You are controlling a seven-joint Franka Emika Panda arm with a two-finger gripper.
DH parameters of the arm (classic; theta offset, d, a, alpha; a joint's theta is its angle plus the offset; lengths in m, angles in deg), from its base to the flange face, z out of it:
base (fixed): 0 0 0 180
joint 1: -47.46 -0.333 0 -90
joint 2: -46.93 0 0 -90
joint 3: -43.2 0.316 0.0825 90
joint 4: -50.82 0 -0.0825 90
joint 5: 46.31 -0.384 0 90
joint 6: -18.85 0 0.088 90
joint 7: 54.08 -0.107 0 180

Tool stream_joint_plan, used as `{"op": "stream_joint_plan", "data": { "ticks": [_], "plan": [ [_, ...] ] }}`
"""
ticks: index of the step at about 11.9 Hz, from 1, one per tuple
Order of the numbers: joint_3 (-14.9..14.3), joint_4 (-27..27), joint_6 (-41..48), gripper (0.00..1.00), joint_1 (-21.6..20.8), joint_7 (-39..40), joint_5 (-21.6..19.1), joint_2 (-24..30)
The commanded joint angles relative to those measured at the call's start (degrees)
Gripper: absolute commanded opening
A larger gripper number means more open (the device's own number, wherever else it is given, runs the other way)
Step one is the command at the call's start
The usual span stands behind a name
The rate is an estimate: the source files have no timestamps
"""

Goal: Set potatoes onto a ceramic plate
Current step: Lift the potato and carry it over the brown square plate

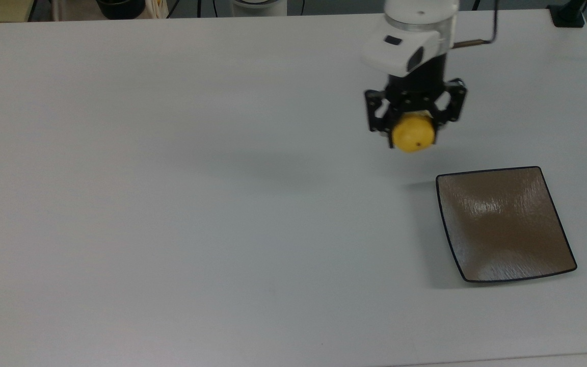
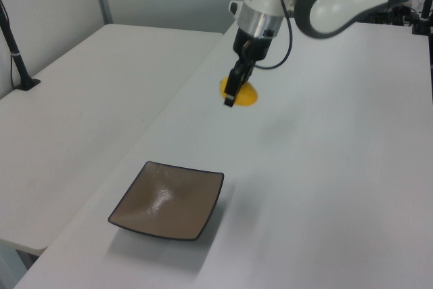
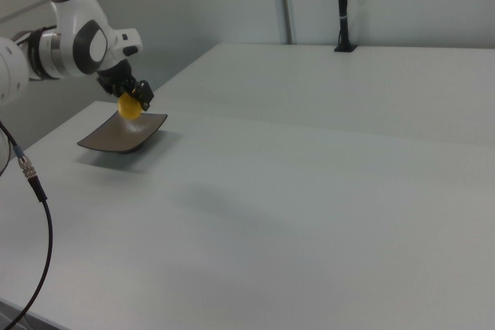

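My gripper (image 1: 414, 133) is shut on the small yellow potato (image 1: 413, 135) and holds it in the air above the white table (image 1: 171, 204). The potato (image 2: 242, 93) hangs between black fingers, with a tiny dark spot on its underside. The square brown ceramic plate (image 1: 505, 224) lies flat at the top view's lower right, with nothing on it. In the top view the potato sits up and to the left of the plate's near corner. The left view has the plate (image 2: 168, 200) at the lower left, below the gripper (image 2: 237, 94). In the right view the potato (image 3: 129, 109) hangs just over the plate (image 3: 122, 134).
A black post (image 1: 568, 14) stands on the table's far right corner in the top view. A second white table (image 2: 74, 93) adjoins on the left view's left. A dark cable (image 3: 31, 191) hangs at the right view's left edge.
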Motion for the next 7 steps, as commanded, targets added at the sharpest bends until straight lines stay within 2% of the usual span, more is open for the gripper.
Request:
{"op": "stream_joint_plan", "data": {
  "ticks": [1, 3, 7],
  "plan": [
    [-0.5, 2.0, -12.8, 0.0, -3.0, -2.9, 0.0, -4.9],
    [-0.5, 2.0, -23.4, 0.01, -5.2, -2.9, 0.0, -8.7],
    [-0.4, 2.0, -37.1, 0.04, -7.5, -2.8, 0.4, -15.9]
  ]
}}
